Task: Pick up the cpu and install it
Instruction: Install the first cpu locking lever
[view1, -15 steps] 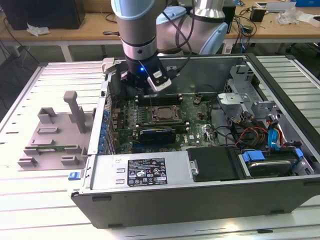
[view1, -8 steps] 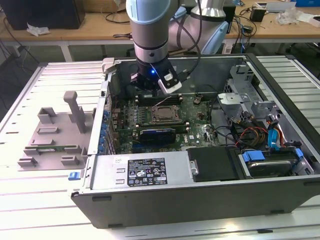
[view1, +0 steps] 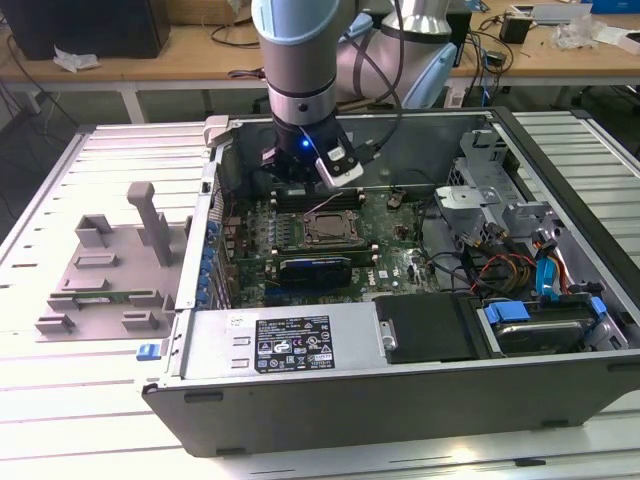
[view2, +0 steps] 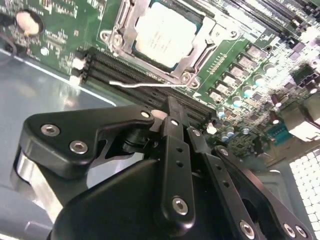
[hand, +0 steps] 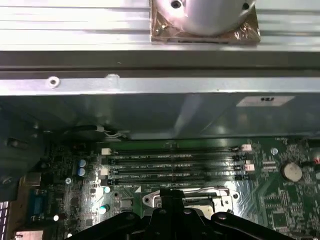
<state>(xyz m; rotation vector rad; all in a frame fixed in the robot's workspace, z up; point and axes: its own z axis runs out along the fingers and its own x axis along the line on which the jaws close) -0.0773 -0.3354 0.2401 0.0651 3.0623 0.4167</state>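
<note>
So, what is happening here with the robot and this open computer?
A robot arm is working inside an open computer case that lies on a table. Its tool hangs over the green motherboard, just beside the memory slots. In the second wrist view the cpu already sits in its socket, inside the metal frame, and the thin latch lever beside it is not locked down. The tool holds nothing.

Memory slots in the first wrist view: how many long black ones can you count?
4, stacked parallel between the case wall and the socket frame: first, second, third, fourth. All look empty. The claw's body hides the board nearer the camera, so more could lie there.
</note>
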